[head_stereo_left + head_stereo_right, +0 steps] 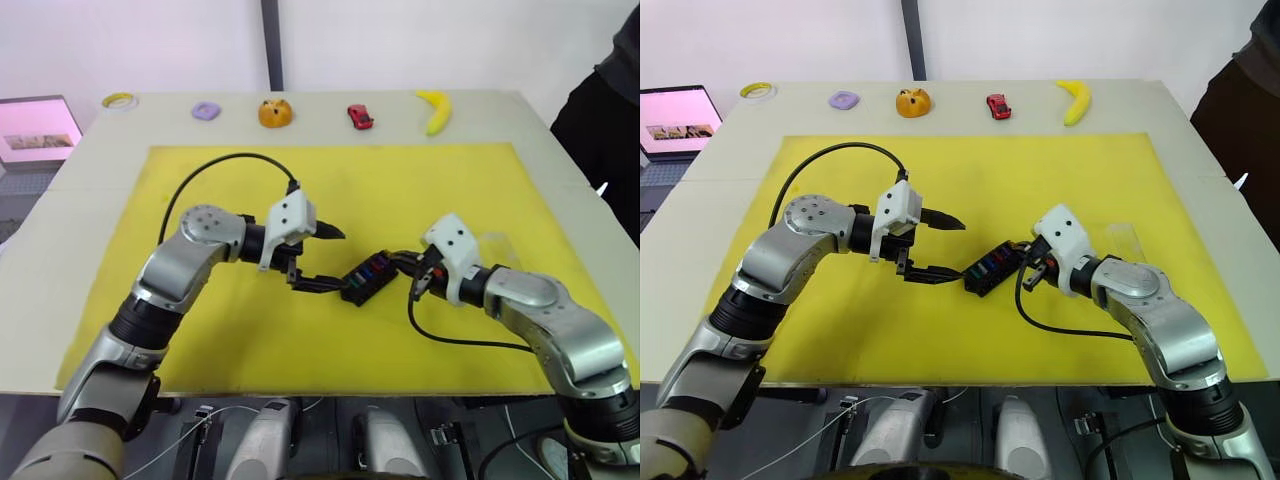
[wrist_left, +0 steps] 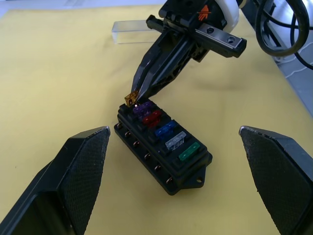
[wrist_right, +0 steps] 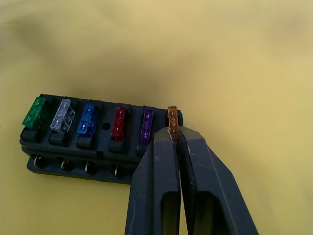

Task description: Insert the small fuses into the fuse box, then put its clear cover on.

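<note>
— So what surrounds the fuse box [image 1: 364,277] on the yellow mat [image 1: 450,190]?
— Left end effector [image 1: 322,258] spread wide beside it; right end effector [image 3: 174,134] pinching an amber fuse [image 3: 171,116] at its end slot. Clear cover [image 2: 131,32] lies behind; toy car [image 1: 360,116] and banana [image 1: 437,109] sit along the counter's [image 1: 90,160] far edge.

A pale surface [image 1: 90,180] is carrying a yellow mat [image 1: 420,180] across its middle. Along its far edge, a tape ring [image 1: 119,100], a purple piece [image 1: 206,111], an orange toy [image 1: 275,113], a red toy car [image 1: 360,116] and a banana [image 1: 436,109] are lying in a row.
</note>
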`<state>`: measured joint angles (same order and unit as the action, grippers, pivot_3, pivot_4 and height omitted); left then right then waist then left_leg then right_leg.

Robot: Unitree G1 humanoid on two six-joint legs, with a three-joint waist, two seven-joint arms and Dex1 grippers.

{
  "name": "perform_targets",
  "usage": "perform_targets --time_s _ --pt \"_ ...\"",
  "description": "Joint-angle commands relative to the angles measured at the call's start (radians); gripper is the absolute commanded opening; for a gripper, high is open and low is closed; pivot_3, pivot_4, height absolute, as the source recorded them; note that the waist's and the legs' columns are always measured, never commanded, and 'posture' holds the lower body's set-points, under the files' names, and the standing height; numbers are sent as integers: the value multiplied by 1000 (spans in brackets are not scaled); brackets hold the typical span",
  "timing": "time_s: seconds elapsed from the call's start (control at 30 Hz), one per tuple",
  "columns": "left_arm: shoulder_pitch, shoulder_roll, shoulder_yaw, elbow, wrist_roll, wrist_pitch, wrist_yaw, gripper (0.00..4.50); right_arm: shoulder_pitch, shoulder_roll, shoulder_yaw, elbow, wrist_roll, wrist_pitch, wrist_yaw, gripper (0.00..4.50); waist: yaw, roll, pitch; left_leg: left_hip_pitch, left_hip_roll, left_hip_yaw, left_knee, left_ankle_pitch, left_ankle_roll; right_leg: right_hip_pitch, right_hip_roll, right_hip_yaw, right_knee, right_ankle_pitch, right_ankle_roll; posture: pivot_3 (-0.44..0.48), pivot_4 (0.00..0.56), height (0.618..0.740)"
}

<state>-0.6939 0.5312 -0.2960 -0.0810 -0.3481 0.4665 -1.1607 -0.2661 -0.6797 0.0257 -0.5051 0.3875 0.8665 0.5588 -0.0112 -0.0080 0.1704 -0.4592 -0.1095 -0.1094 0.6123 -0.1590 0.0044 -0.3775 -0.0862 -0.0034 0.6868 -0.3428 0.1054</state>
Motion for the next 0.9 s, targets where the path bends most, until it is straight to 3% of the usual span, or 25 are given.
perform_targets --time_s 0.03,0.9 --pt "-10 -2 23 -31 -4 -8 3 4464 -19 -6 2 -18 0 6 5 0 0 0 0 0 0 0 0 0 0 0 0 0 0 0 0 0 150 735" --pt "-12 0 23 -26 -4 -10 3 4464 -43 0 -26 -30 16 32 -5 0 0 0 0 0 0 0 0 0 0 0 0 0 0 0 0 0 150 735"
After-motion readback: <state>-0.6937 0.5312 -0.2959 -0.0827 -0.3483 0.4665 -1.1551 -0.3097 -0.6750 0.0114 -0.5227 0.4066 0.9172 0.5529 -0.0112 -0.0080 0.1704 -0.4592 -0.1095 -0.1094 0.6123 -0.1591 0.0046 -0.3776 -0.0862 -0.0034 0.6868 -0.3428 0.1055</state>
